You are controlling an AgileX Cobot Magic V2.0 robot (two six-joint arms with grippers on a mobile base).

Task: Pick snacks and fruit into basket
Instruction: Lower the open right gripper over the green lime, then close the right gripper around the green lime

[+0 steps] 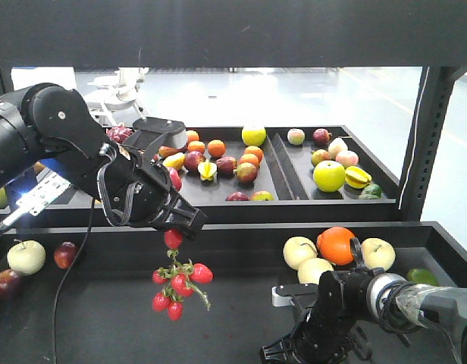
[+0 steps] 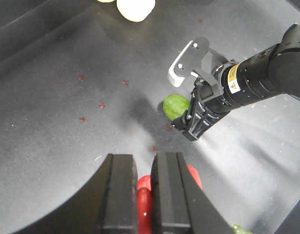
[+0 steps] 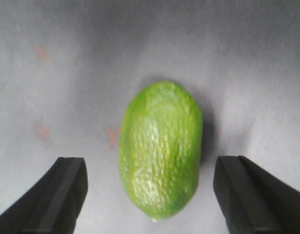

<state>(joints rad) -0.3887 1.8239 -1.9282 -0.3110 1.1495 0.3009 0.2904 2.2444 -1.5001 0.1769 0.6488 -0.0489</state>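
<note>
My left gripper is shut on the top fruit of a bunch of red cherry tomatoes and holds it hanging above the black lower shelf. In the left wrist view the jaws pinch a red fruit. My right gripper points down at the shelf front, open. In the right wrist view a green lime-like fruit lies between its spread fingers, which stand clear of it on both sides. The fruit also shows in the left wrist view. No basket is in view.
Pale apples, an orange and a green fruit lie at the shelf's right. An apple and dark plums lie at left. The upper black tray holds several mixed fruits.
</note>
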